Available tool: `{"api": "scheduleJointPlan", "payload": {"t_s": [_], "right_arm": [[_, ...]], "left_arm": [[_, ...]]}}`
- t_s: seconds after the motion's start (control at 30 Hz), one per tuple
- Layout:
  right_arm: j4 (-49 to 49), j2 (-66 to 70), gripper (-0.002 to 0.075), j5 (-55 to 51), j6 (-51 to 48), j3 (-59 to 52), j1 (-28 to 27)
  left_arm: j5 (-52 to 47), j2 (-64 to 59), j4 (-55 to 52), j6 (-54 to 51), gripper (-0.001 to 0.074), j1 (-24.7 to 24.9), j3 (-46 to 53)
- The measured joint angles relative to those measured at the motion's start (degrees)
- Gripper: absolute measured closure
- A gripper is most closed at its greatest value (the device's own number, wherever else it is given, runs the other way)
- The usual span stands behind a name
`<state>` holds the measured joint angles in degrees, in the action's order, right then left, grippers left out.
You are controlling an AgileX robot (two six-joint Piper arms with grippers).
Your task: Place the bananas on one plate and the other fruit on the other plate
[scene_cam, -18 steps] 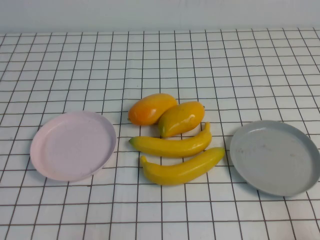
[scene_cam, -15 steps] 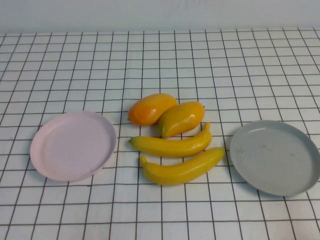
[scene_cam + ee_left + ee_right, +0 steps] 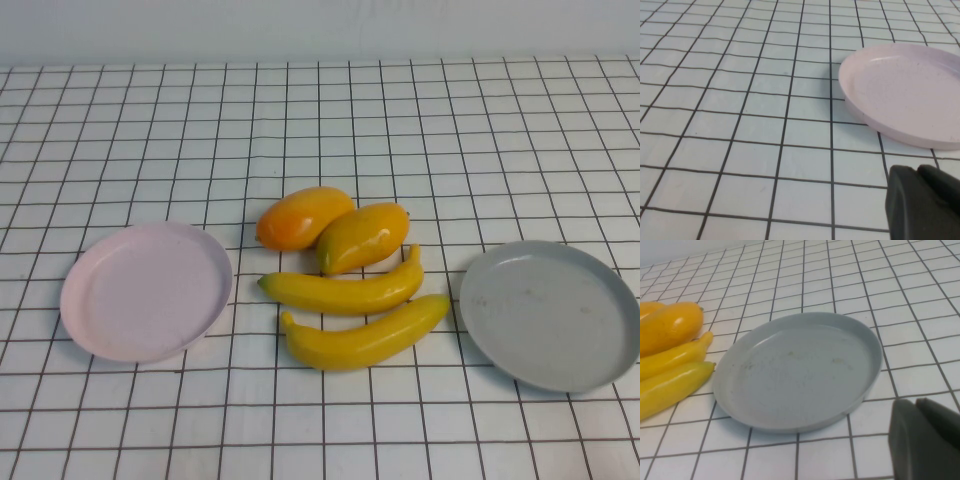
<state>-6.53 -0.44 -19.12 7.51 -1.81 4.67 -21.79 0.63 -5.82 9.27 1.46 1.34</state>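
No change vs the earlier frames: nothing on the desk point(image 3: 500, 120) has moved. Two bananas point(image 3: 350, 315) lie side by side mid-desk, each pointing toward the grey-blue plate point(image 3: 552, 315) on the right, near its rim but not on it. Two mango-like fruits point(image 3: 335, 230) sit just behind the bananas, touching each other; the yellower one touches the rear banana. Pink plate point(image 3: 147, 291) on the left, apart from the fruit. Both plates hold nothing. Left end effector point(image 3: 922, 202) closed, holding nothing, low over the desk just beside the pink plate. Right end effector point(image 3: 925, 437) closed, holding nothing, just beside the grey-blue plate. Neither arm shows in the high view.
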Motion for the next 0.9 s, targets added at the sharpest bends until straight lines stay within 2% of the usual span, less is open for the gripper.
{"api": "scheduleJointPlan", "payload": {"t_s": [0.9], "right_arm": [[0.0,0.0,0.0741,0.0,0.0,0.0,0.0]], "left_arm": [[0.0,0.0,0.0,0.0,0.0737,0.6,0.0]]}}
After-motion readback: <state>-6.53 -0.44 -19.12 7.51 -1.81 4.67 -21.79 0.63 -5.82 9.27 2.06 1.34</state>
